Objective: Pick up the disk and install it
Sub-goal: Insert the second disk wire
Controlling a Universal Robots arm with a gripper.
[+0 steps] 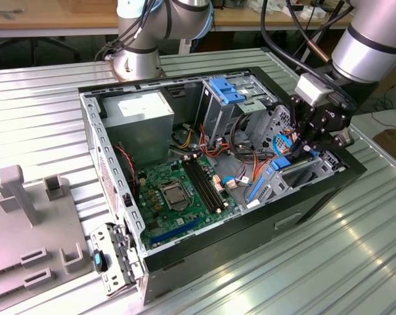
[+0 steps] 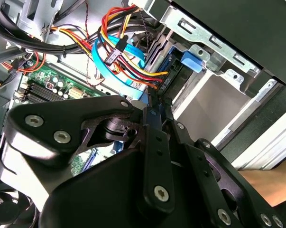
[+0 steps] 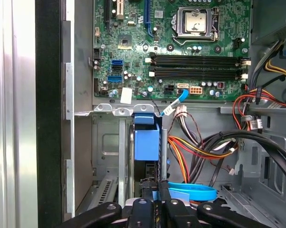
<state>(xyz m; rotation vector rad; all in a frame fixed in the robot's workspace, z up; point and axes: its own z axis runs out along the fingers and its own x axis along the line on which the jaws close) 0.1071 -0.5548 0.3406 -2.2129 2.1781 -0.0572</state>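
In the exterior view, the black pincer is hanging over the metal drive bay at the exterior view's right end of the open black computer case, which is lying on the ribbed metal surface; the disk, a dark grey drive in a bright blue plastic frame, is sitting edge-up in that bay. In the second wrist view, the pincer is closing its fingers narrowly on the disk's edge, beside bundled coloured cables. In the first wrist view, the disk is standing inside the bay, near the green motherboard, so insertion is looking well advanced; final seating I cannot confirm. No writing is legible.
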